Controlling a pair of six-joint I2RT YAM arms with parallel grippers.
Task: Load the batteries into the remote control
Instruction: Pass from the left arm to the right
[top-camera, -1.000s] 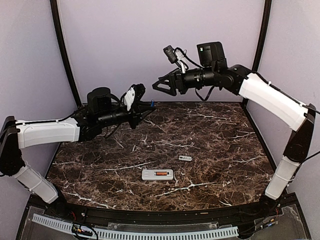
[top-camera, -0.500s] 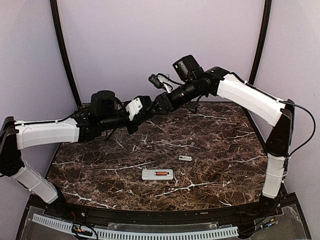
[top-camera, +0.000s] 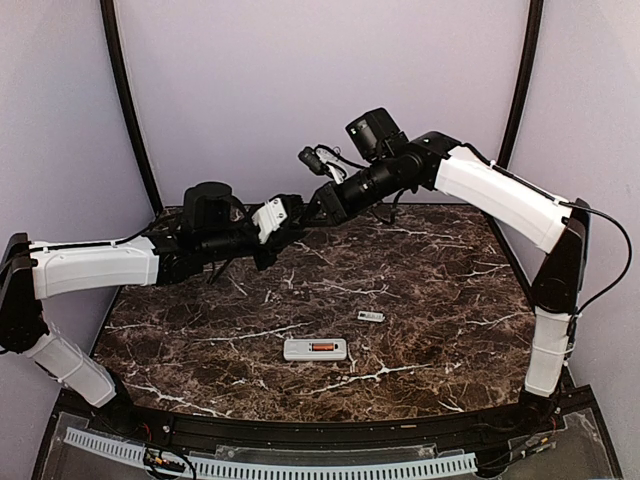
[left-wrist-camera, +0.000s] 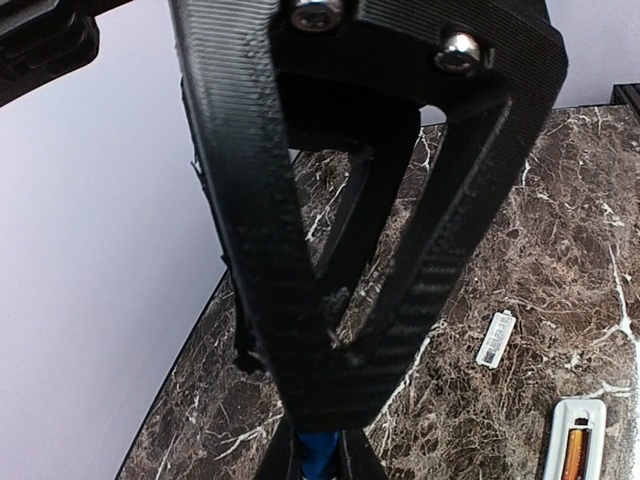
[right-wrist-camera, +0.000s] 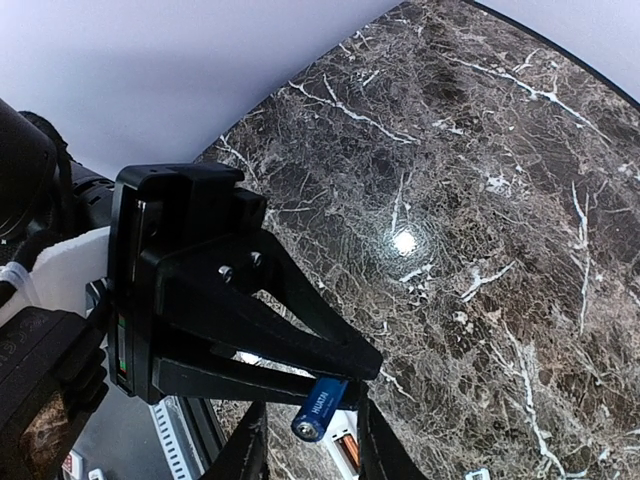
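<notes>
Blue battery (right-wrist-camera: 320, 408): pinched at the tips of your left jaws, raised over the surface (top-camera: 430, 270); your right jaws stand parted on either side of it.

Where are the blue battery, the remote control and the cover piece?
blue battery (right-wrist-camera: 320, 407): right wrist view, its labelled side.
remote control (top-camera: 295, 350): top view, white left end.
cover piece (top-camera: 371, 316): top view, its middle.

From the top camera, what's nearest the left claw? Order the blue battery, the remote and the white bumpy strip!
1. blue battery, pinched in the left claw.
2. remote, down on the table's middle.
3. white bumpy strip, along the front edge.
</notes>
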